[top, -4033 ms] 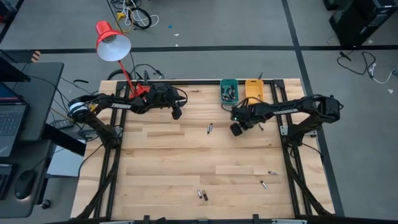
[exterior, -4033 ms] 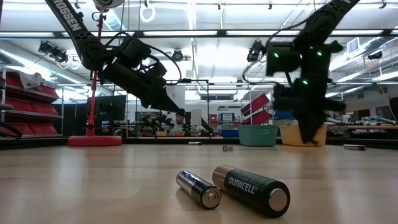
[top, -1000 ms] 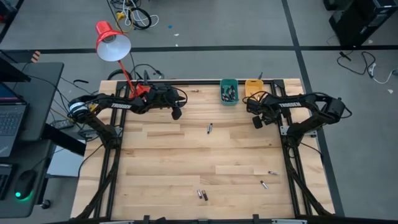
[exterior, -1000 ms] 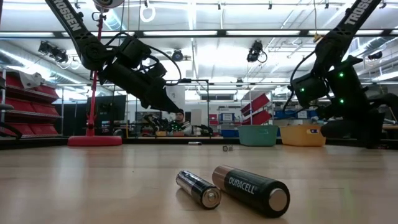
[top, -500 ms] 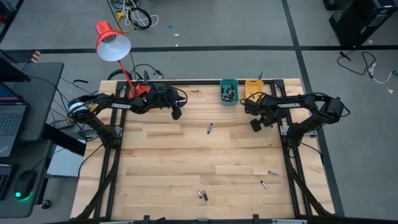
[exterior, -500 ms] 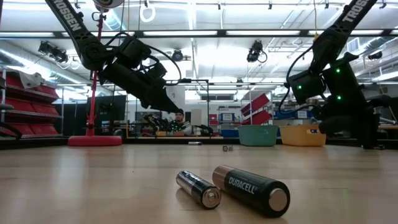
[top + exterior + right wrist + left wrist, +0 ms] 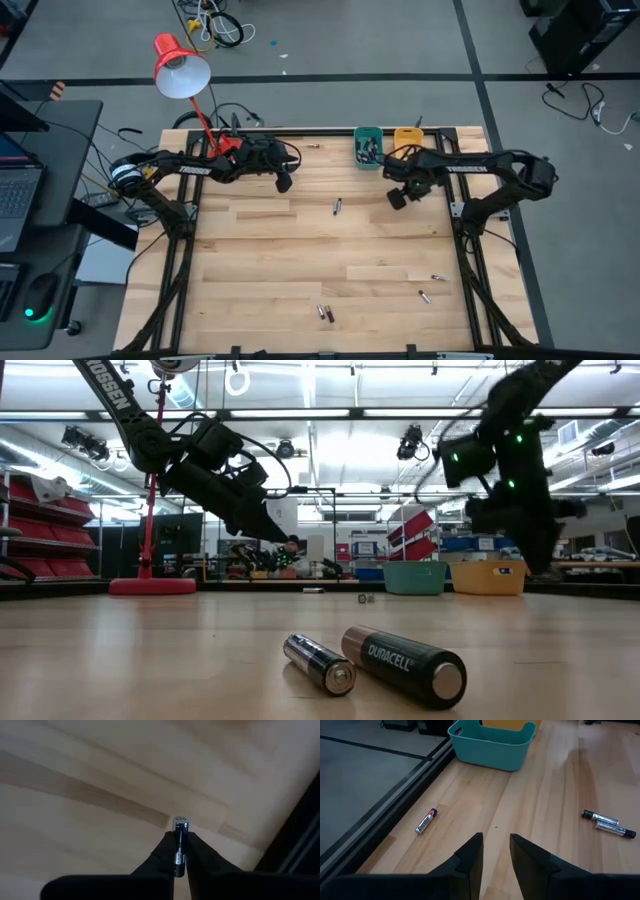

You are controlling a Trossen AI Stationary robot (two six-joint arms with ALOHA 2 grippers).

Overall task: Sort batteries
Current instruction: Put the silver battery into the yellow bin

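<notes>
From the left side of the table, the left pincer hangs over the back edge near the red lamp, its fingers a little apart and holding nothing; one loose battery lies on the wood ahead of it by the rail, and a pair of cells lies farther off toward the middle (that same pair shows as a small dark mark from above). Moving right, the teal bin already has batteries in it, and the yellow bin sits just beside it at the back edge. Just in front of these bins the right pincer is raised off the table and pressed together on a single battery, which stands out lengthwise between the fingertips, its silvery end pointing away from the wrist. What matters next, I would say, is that the bins lie just behind this pincer, toward the back edge, so the right arm is the nearer one to make the drop. At the front of the table more cells wait: two side by side near the middle, and two apart toward the right.
</notes>
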